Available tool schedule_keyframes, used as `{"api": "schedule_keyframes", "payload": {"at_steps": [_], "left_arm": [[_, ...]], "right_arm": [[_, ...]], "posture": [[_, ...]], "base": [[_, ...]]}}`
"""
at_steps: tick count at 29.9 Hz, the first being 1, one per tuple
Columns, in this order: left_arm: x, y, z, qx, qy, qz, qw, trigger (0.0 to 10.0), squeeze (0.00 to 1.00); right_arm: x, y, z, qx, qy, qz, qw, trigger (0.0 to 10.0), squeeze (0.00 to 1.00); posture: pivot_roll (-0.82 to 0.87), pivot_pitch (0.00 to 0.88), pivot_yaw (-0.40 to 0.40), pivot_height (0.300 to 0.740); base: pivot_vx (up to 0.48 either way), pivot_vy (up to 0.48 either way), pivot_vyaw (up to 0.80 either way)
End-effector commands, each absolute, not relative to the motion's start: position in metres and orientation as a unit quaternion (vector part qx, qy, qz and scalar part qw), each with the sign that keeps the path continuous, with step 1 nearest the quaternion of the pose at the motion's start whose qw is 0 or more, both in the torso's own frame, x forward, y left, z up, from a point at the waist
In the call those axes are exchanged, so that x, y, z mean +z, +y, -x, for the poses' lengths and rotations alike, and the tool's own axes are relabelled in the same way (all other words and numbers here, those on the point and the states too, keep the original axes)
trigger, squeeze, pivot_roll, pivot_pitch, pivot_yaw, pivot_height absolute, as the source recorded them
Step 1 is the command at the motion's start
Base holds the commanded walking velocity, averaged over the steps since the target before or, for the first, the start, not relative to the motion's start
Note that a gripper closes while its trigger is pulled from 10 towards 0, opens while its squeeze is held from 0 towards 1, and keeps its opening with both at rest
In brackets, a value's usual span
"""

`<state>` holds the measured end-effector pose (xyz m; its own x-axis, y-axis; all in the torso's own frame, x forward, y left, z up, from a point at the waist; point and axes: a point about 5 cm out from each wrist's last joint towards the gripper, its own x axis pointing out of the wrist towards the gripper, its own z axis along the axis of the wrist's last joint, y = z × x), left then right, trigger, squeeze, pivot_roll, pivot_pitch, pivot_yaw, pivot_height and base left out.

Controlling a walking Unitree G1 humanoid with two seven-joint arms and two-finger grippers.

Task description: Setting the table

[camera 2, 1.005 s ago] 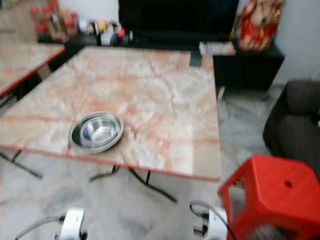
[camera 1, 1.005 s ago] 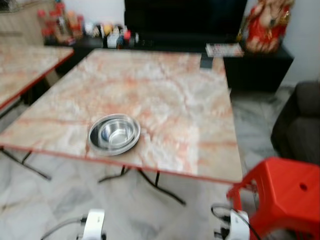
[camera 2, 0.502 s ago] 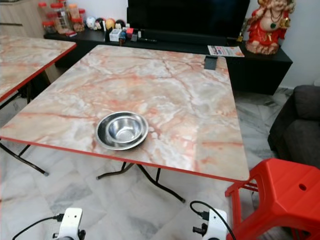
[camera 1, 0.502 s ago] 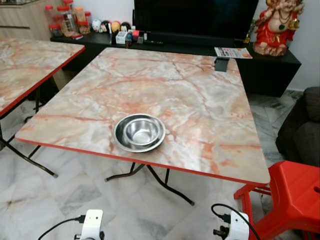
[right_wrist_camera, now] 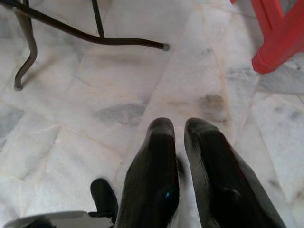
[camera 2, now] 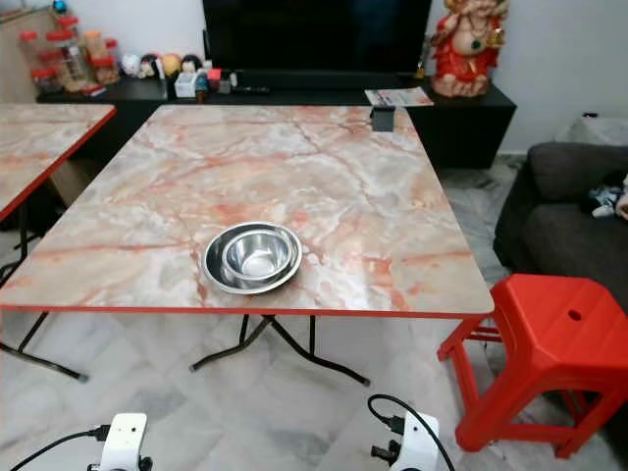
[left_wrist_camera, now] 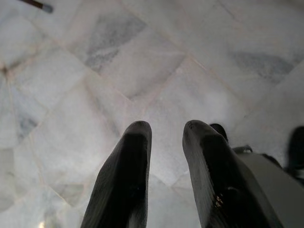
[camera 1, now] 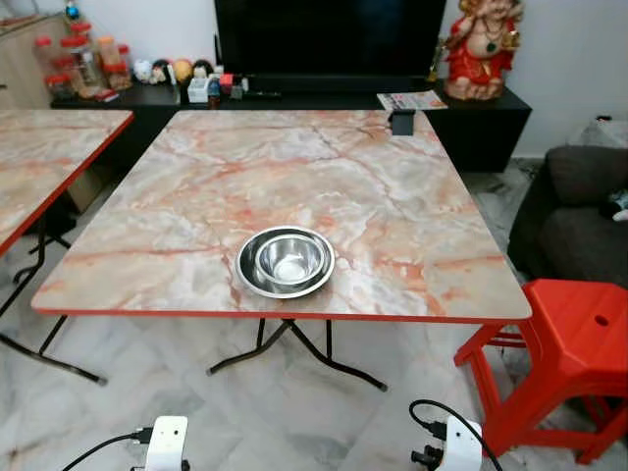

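Observation:
Near the front edge of the marble-patterned table (camera 1: 196, 186) sits a steel bowl (camera 1: 286, 261), with a smaller steel bowl nested in it. Both arms hang low in front of the table, their white wrists (camera 1: 165, 446) at the bottom of the eye views. My left gripper (left_wrist_camera: 166, 128) points at the marble floor, its fingers a little apart and nothing between them. Over the floor near the table's black leg (right_wrist_camera: 71, 33), my right gripper (right_wrist_camera: 179, 124) has its fingers close together and holds nothing.
A red plastic stool (camera 1: 579, 339) stands at the table's right front corner, with a dark sofa (camera 1: 574, 211) behind it. A second marble table (camera 1: 39, 157) is on the left. A black TV cabinet (camera 1: 294, 98) with jars and a red statue (camera 1: 481, 44) lines the back wall.
The camera has swung, so the table now lies squarer in view and the blur has gone. The bowl keeps its place on the table. Both arms still hang low.

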<state>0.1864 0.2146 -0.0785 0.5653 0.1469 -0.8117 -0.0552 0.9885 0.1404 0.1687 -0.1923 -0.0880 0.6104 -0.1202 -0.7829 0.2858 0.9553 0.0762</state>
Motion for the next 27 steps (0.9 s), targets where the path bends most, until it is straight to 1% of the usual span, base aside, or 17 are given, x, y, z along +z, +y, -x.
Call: {"api": "schedule_keyframes", "payload": {"at_steps": [1,27], "left_arm": [[-0.0790,0.2132,-0.1861,0.057,0.465,-0.048,0.882,10.0,0.00],[-0.0769,0.2096,-0.1919,0.055,0.461,-0.047,0.885,10.0,0.00]], "right_arm": [[-0.0880,-0.1934,-0.1685,-0.119,0.427,-0.100,0.891,10.0,0.00],[-0.0873,-0.1945,-0.1695,-0.118,0.423,-0.099,0.893,10.0,0.00]], "posture": [[-0.04,0.000,0.026,0.740],[-0.04,0.000,0.021,0.740]], "base": [[0.000,0.341,0.00],[0.000,0.341,0.00]]}}
